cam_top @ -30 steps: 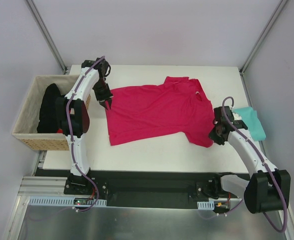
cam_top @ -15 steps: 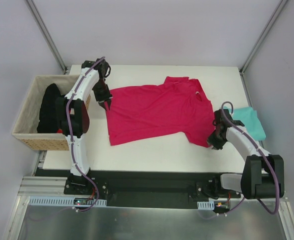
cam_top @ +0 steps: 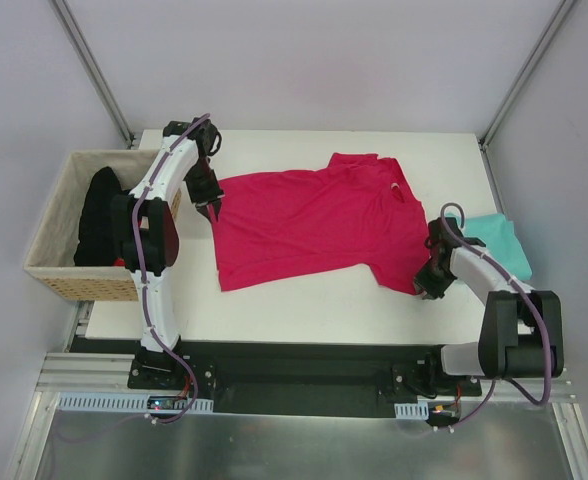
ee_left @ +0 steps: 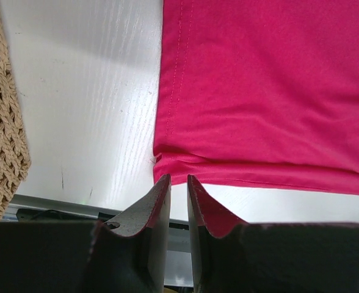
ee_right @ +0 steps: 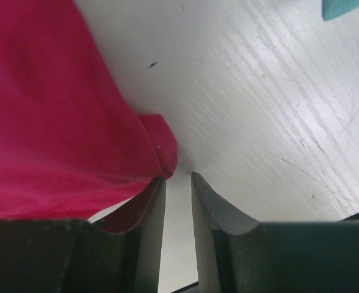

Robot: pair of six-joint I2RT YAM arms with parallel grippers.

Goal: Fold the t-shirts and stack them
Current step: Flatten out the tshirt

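Crimson-pink cloth covers the middle of the white tabletop [cam_top: 304, 305] in the overhead view. The crimson t-shirt [cam_top: 314, 225] lies spread flat there, its white neck label [cam_top: 396, 188] toward the right. The teal t-shirt [cam_top: 504, 245] lies at the tabletop's right edge, apart from it. A wicker basket [cam_top: 49, 275] holding dark clothes [cam_top: 99, 225] stands off the left edge. The left fingers [cam_top: 212, 203] are above the crimson shirt's left edge, the right fingers [cam_top: 427, 287] at its near right sleeve.

From the left wrist, the fingers [ee_left: 160, 192] stand released, a thin slit apart. Bare tabletop shows between them and the hem corner lies just past their tips.

From the right wrist, the fingers [ee_right: 207, 201] are likewise released. The sleeve tip lies beside one fingertip, with nothing between them.
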